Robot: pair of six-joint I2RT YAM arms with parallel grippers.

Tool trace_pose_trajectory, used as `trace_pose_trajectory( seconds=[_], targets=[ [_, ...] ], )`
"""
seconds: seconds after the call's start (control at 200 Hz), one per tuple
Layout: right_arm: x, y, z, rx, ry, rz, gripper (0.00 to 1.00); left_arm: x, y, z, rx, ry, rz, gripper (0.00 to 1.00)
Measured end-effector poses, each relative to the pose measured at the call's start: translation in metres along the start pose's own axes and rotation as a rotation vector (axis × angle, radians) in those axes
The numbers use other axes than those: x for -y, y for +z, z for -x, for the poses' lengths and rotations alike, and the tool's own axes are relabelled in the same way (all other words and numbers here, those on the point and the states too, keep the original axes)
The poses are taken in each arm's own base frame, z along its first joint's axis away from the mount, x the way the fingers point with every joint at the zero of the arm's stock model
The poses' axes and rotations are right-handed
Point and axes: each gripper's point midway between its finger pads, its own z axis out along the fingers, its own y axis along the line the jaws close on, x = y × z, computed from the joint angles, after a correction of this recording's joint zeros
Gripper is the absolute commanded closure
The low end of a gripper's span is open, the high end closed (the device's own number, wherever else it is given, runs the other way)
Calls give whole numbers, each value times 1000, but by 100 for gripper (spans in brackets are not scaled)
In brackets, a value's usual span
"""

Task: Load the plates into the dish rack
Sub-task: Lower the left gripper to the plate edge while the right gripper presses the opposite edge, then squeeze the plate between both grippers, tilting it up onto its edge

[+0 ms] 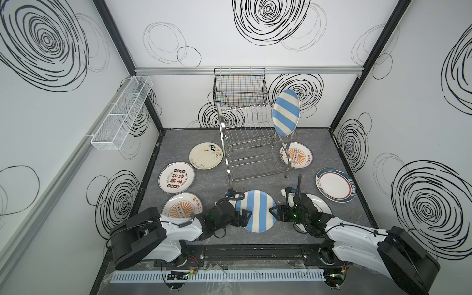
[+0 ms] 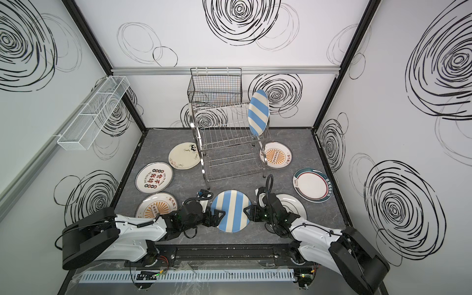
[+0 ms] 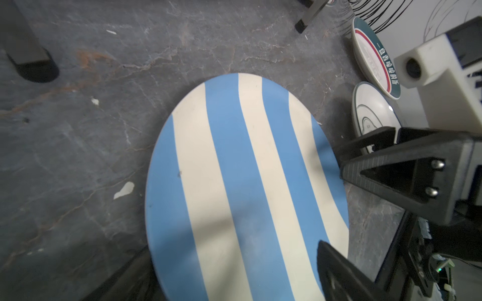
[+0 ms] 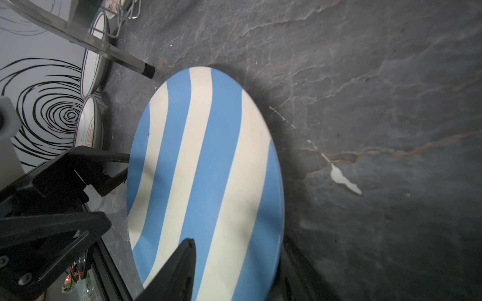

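Observation:
A blue-and-white striped plate (image 1: pixel 255 212) is at the table's front centre. My left gripper (image 1: pixel 246 215) is open around its left rim, one finger (image 3: pixel 336 271) lying over its face. My right gripper (image 1: pixel 272 212) straddles the opposite rim, open, with a finger (image 4: pixel 180 268) above the face. The dish rack (image 1: pixel 251 143) stands behind, a second striped plate (image 1: pixel 285 112) upright in its top tier. Flat on the table lie a floral plate (image 1: pixel 205 155), a Chinese-character plate (image 1: pixel 176 177), two sunburst plates (image 1: pixel 178 207) (image 1: pixel 297 155), a green-rimmed plate (image 1: pixel 334 185) and a white plate (image 1: pixel 319 204).
A black wire basket (image 1: pixel 240 88) hangs on the back wall above the rack. A long white mesh tray (image 1: pixel 122 115) is fixed to the left wall. The rack's front leg (image 4: pixel 146 69) stands close behind the front plate. The white plate lies under my right arm.

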Motion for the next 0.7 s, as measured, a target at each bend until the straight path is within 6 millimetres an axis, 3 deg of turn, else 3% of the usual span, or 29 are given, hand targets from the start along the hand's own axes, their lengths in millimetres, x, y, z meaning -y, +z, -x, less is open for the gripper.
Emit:
trace_pose_trajectory(
  seconds=[0.3, 0.7],
  targets=[
    [5, -17, -7, 28, 105, 86, 63, 7, 2, -2, -8, 6, -32, 4],
    [-15, -26, 3, 70, 129, 205, 71, 14, 4, -5, -25, 8, -68, 4]
  ],
)
